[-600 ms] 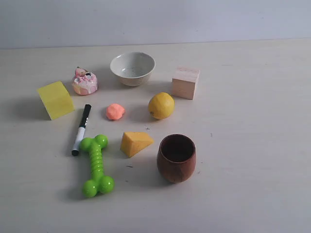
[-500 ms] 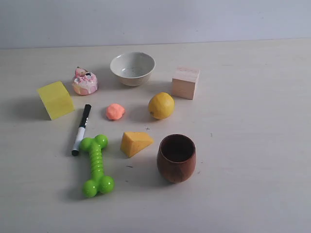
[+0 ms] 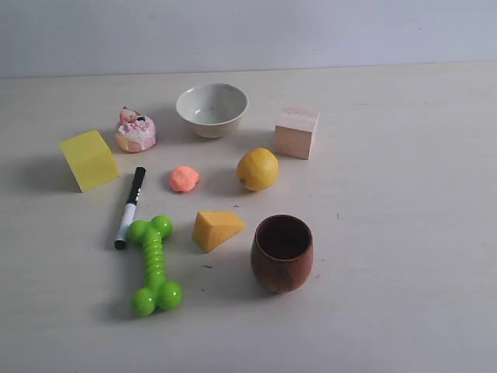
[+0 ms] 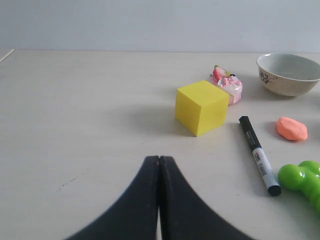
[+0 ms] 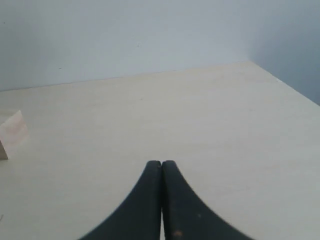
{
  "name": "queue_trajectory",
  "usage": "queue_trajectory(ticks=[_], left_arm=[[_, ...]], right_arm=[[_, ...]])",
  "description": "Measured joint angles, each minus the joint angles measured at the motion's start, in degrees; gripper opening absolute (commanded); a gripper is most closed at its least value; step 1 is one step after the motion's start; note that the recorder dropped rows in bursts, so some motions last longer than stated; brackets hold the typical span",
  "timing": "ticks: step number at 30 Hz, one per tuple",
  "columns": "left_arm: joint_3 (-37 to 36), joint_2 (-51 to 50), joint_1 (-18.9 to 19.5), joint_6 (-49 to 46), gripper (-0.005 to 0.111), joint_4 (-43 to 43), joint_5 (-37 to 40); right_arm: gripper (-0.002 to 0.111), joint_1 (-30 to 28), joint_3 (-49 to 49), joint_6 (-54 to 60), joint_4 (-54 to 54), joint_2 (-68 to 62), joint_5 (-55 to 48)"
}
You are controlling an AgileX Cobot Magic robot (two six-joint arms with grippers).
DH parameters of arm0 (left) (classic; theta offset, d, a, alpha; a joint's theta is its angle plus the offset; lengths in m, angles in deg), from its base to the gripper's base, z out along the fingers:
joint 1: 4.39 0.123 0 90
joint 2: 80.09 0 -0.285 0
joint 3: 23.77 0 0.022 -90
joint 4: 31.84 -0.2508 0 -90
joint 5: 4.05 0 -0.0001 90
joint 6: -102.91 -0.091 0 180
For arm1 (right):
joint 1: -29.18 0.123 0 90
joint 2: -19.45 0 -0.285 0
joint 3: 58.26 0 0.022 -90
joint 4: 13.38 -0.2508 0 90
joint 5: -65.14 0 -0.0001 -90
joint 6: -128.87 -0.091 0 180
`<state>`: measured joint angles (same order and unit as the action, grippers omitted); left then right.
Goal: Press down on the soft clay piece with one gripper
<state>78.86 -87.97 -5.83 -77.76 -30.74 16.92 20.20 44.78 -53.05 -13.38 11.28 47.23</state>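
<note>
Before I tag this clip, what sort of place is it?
Most likely a lab test bench, not a home: a pale tabletop against a blank wall, with unrelated props spaced apart: a green bone toy, a cheese wedge, a wooden cube.

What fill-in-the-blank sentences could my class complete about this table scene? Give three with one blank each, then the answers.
1. The soft clay piece lies between the marker and a fruit, the ______.
2. The left gripper holds nothing; its jaws are ______.
3. The cube beside the cake toy is coloured ______.

Missing words: lemon; shut; yellow.
</note>
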Motion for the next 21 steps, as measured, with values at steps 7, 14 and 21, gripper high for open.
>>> queue_trajectory(ticks=[7, 14, 21], left_arm=[[0.0, 0.0, 0.0, 0.0, 0.0, 0.0, 0.0], [0.0, 0.0, 0.0, 0.0, 0.0, 0.0, 0.0], [0.0, 0.0, 0.0, 0.0, 0.0, 0.0, 0.0]], right_arm=[[0.0, 0.0, 0.0, 0.0, 2.2, 0.0, 20.17], [0.0, 0.0, 0.0, 4.0, 5.26, 0.07, 32.39], [0.0, 0.0, 0.0, -9.63, 5.63, 0.07, 43.06]])
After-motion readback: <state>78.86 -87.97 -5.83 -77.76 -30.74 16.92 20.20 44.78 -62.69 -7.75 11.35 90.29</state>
